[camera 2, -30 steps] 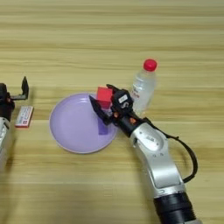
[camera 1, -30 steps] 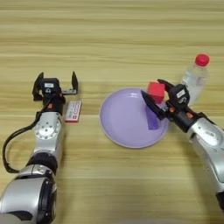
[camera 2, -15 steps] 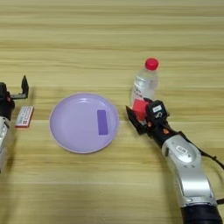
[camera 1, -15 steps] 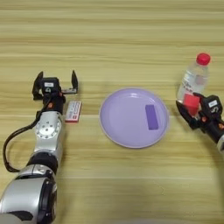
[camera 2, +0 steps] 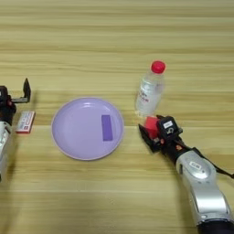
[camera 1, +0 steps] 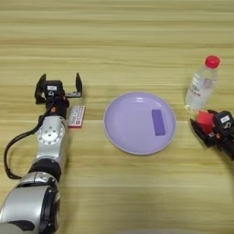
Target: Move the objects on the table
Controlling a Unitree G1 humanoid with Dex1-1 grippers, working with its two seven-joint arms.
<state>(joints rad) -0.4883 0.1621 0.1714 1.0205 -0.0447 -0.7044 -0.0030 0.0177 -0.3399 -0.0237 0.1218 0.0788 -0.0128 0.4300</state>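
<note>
My right gripper (camera 2: 149,130) is shut on the small red cube (camera 2: 151,124), low over the table (camera 1: 117,41), just in front of the clear water bottle with the red cap (camera 2: 149,90). The bottle stands upright, right of the lilac plate (camera 2: 73,132). A flat white pack with red edges (camera 1: 76,116) lies left of the plate. My left gripper (camera 1: 59,85) rests open beside the pack, its fingers pointing away from me with nothing between them.
A flat purple strip (camera 1: 158,122) lies on the right half of the plate. Bare wood stretches across the whole far side of the table and along the near edge between my arms.
My right gripper has carried the red cube from above the plate's right rim to the right, down to a spot in front of the bottle. The left arm has not moved.
</note>
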